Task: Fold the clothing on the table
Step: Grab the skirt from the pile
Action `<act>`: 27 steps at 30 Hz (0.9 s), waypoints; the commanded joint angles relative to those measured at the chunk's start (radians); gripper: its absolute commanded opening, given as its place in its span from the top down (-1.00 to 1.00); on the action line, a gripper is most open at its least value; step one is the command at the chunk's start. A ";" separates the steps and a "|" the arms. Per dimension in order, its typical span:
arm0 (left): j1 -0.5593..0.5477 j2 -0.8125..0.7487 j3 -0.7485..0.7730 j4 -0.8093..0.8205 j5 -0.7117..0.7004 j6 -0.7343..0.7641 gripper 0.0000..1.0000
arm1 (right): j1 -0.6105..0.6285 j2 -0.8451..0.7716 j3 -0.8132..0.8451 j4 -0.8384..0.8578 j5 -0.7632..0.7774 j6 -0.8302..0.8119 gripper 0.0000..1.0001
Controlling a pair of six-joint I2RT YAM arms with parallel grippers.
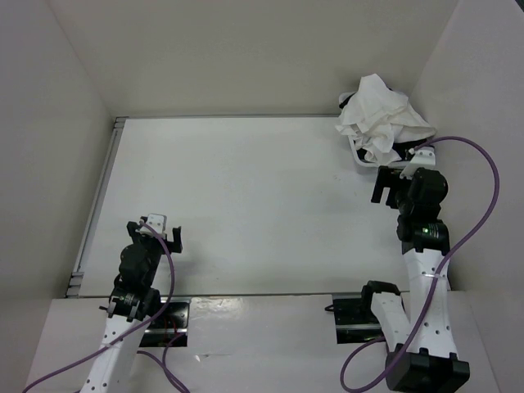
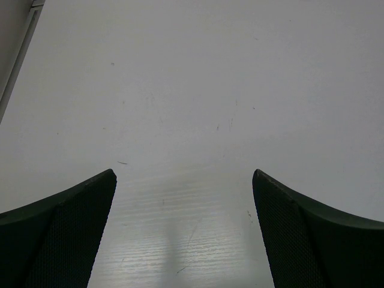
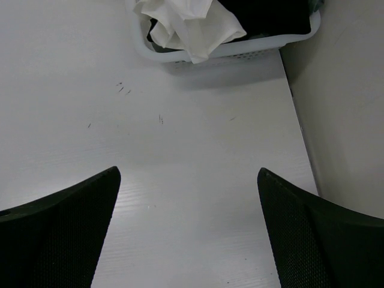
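The clothing [image 1: 381, 110] is a crumpled heap of thin white fabric piled in a small white bin [image 1: 359, 155] at the table's back right corner. In the right wrist view the clothing [image 3: 189, 24] spills over the bin's near rim [image 3: 240, 51]. My right gripper [image 1: 399, 173] hovers just in front of the bin, open and holding nothing [image 3: 189, 171]. My left gripper [image 1: 155, 229] is low over the near left of the table [image 1: 246, 196], open too, with only bare surface between its fingers [image 2: 184, 174].
A black garment [image 3: 264, 15] lies in the bin behind the white fabric. White walls close in the table on three sides; the right wall [image 3: 342, 108] stands close to my right gripper. A thin metal rail [image 1: 98, 196] runs along the table's left edge.
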 commanded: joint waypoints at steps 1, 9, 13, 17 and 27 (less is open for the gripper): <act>0.005 -0.133 -0.038 0.030 -0.004 -0.017 -1.00 | -0.015 0.006 -0.006 0.058 -0.027 -0.008 -0.98; 0.005 -0.133 -0.038 0.030 -0.004 -0.017 -1.00 | -0.024 0.027 -0.016 0.040 -0.066 -0.028 -0.98; 0.005 -0.133 -0.038 0.030 -0.004 -0.017 -1.00 | -0.024 0.061 -0.006 0.031 -0.055 -0.028 -0.98; 0.005 -0.133 -0.038 0.030 -0.004 -0.017 -1.00 | -0.024 0.118 0.025 0.020 -0.124 -0.039 -0.98; 0.005 -0.133 -0.038 0.030 -0.004 -0.017 -1.00 | 0.015 0.541 0.358 0.139 -0.081 -0.011 -0.98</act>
